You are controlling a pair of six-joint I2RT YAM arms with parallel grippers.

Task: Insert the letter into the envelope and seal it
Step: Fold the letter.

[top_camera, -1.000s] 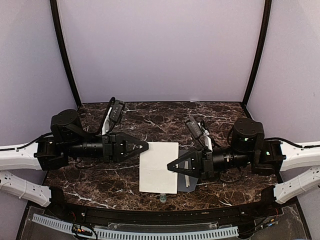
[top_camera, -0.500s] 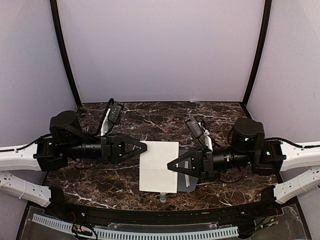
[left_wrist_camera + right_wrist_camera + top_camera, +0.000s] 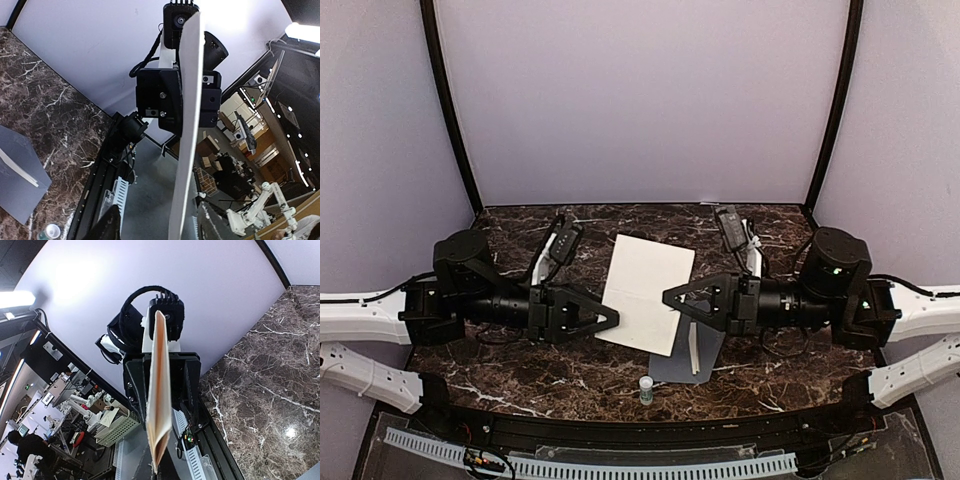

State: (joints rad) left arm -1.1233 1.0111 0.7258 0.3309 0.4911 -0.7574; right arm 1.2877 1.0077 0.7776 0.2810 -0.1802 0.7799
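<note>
Top external: my right gripper (image 3: 668,297) pinches the letter (image 3: 645,288) above the envelope (image 3: 670,366). My left gripper (image 3: 616,319) is at its edge; grip unclear.

My top camera sits high behind the arm bases and looks down over the whole table (image 3: 650,222), with the sheet (image 3: 648,293) mid-frame. My left wrist camera is close against that sheet, seeing it edge-on and facing the right arm (image 3: 155,100) beyond it. The right wrist camera mirrors this, facing the left arm (image 3: 135,385). All three share the sheet and some table beside it.
</note>
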